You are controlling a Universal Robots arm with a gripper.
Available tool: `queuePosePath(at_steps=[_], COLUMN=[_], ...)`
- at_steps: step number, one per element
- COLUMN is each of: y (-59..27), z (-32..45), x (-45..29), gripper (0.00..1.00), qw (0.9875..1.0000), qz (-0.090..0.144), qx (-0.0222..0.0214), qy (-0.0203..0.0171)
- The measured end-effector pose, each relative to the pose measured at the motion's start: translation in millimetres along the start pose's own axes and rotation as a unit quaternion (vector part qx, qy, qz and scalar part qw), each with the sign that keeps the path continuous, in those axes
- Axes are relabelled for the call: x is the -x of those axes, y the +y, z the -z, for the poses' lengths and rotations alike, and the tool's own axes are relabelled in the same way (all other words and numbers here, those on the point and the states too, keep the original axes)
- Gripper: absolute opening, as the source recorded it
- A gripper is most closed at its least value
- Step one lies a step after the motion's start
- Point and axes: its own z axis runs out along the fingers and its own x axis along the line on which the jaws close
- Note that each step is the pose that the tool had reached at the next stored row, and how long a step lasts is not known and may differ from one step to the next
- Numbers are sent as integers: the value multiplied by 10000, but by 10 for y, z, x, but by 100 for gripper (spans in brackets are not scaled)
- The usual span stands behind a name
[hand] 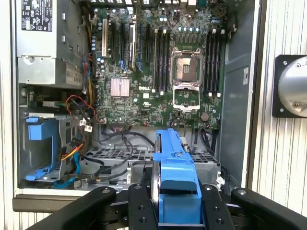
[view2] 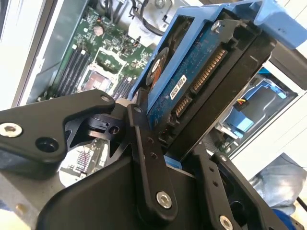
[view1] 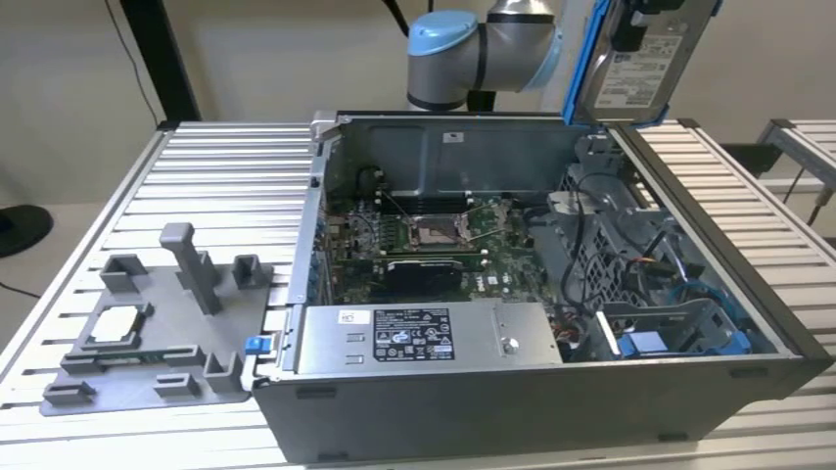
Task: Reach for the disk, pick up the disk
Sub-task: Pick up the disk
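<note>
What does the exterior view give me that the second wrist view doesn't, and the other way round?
Exterior view only: the whole open computer case on the slatted table, with a grey fixture beside it at the exterior view's left.

Second wrist view only: the end effector shut on the disk, whose circuit-board side and connector face that camera.

Both: the disk in its blue bracket, lifted above the case, and the motherboard below.

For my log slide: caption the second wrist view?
Pincer shut on the blue-framed disk, held above the open computer case.
</note>
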Motion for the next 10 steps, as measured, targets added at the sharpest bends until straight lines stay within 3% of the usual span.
queuePosePath(at_steps=[10], y=[1], z=[1], x=[-71], gripper=[0], qw=[10000], qz=[0], qx=[0], qy=[1])
